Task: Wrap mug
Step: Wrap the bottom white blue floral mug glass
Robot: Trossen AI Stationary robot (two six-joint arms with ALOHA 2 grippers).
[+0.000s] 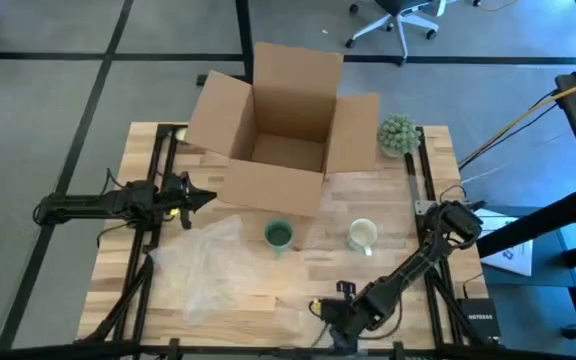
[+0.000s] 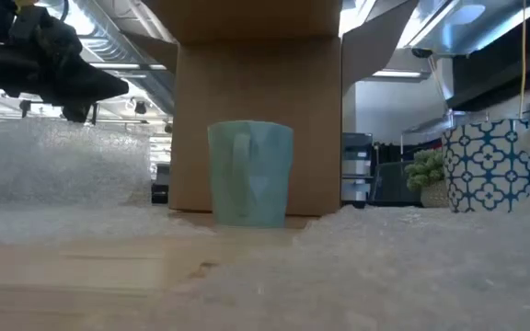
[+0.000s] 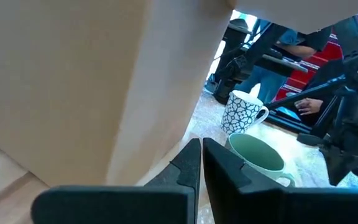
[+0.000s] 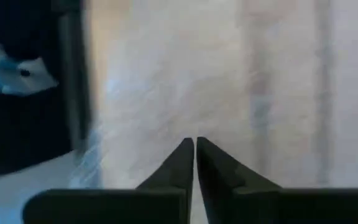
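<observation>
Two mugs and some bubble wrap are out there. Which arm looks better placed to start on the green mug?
Probably the left. The left gripper, fingers shut, hovers over the clear bubble wrap sheet, close to the green ceramic mug. The right gripper, also shut, sits low at the table's near edge, farther from mug and wrap.

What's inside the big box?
From above, the open cardboard box shows only its bare brown bottom. The corners under the near wall and flaps are hidden. Both mugs, the green mug and the patterned mug, stand outside, in front of it.
</observation>
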